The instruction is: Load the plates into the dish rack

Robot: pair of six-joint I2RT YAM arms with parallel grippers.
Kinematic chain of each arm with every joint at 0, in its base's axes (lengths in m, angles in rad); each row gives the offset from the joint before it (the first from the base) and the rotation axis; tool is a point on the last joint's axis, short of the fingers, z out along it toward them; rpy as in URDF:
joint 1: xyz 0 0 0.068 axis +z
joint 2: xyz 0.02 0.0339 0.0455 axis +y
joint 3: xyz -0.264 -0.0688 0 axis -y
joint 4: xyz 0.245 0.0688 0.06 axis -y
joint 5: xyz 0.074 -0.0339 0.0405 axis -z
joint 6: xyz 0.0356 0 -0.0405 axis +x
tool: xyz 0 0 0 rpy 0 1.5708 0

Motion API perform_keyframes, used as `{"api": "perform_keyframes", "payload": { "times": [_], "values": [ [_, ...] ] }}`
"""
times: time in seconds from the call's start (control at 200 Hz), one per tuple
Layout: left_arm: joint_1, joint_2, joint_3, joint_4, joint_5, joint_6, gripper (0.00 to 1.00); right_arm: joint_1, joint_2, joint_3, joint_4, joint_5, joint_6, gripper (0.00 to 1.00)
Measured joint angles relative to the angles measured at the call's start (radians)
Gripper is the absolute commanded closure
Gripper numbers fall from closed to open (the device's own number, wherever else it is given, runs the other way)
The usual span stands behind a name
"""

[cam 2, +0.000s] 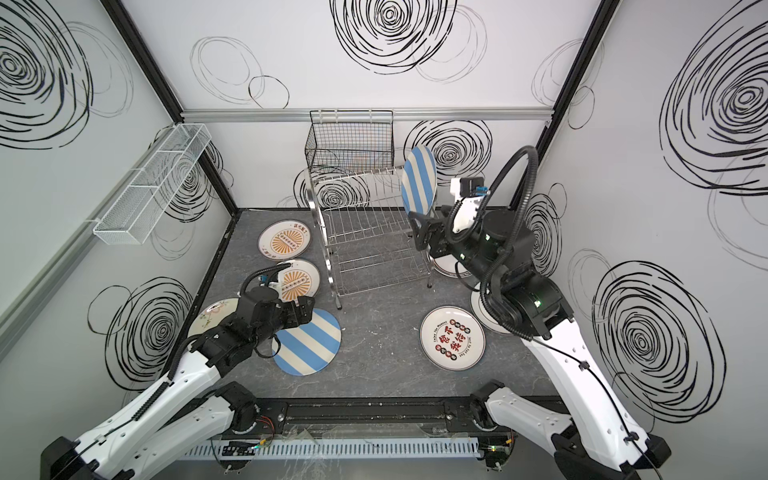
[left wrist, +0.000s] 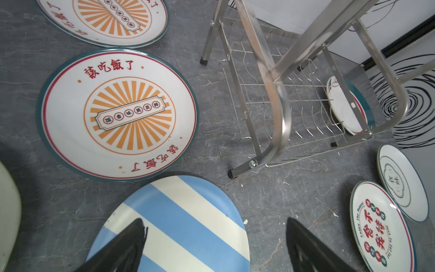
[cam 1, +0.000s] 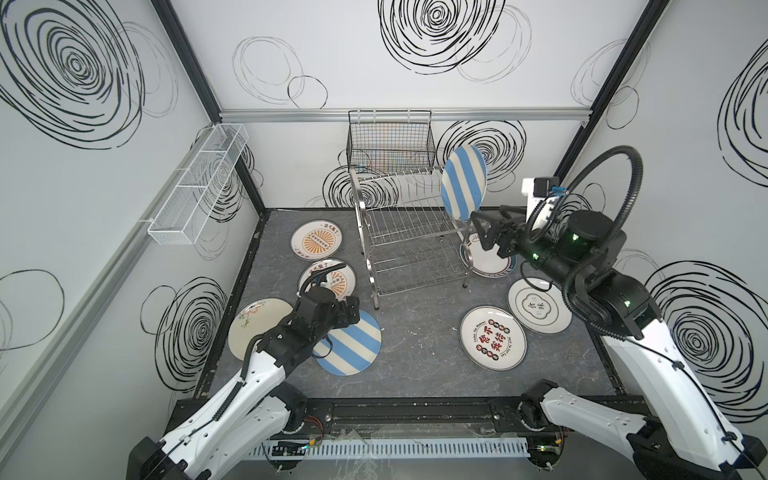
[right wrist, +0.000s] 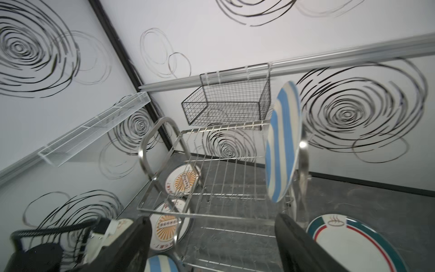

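I had left pincer (left wrist: 215,221) apart, straight over flat striped plate (cam 1: 353,345) near-left of rack (cam 1: 399,232); left arm (cam 1: 257,374) was nearer. Right pincer (right wrist: 211,217) apart, empty, beside racked striped plate (cam 1: 463,183) at rack's right.

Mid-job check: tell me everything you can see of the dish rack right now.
The dish rack is shiny steel wire on bent tube legs with looped handles. It has two tiers, with upright dividers along the top one. It stands level on the grey table near the back wall, in front of the black basket. One blue-and-white striped plate stands on edge in the top tier's right-end slot; the other slots look empty. The right claw hangs open close to that end.
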Motion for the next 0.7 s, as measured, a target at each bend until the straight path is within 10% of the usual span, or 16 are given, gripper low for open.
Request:
{"api": "perform_keyframes", "payload": {
  "times": [0.7],
  "values": [
    [0.047,0.020,-0.130,-0.055,-0.136,-0.125,0.04,0.546,-0.225,-0.744,0.171,0.147,0.401,0.14]
  ]
}}
